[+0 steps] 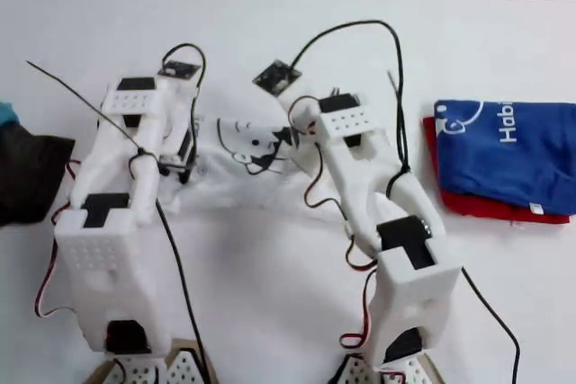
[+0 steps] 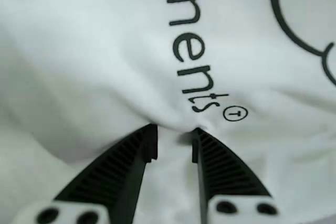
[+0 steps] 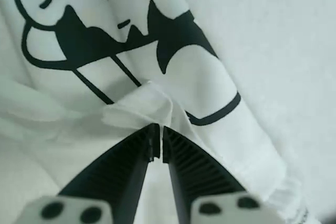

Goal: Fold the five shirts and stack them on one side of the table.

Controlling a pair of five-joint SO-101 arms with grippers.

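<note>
Clearly one white shirt (image 1: 236, 168), two stacked shirts (image 1: 504, 159) (image 1: 461, 200)

Place: a robotics lab or maker's test bench, by its looks.
Rig: the left arm (image 1: 117, 213) and right arm (image 1: 387, 213), both of white plastic, stood side by side at the white tabletop's (image 1: 270, 312) near edge.
Wiring: loose cables (image 1: 184, 299), red and black, ran exposed along both.
Test goods: a white shirt (image 1: 243, 146) lay beneath the arms, and a blue shirt (image 1: 504, 155) lay folded on a red shirt (image 1: 468, 202).
</note>
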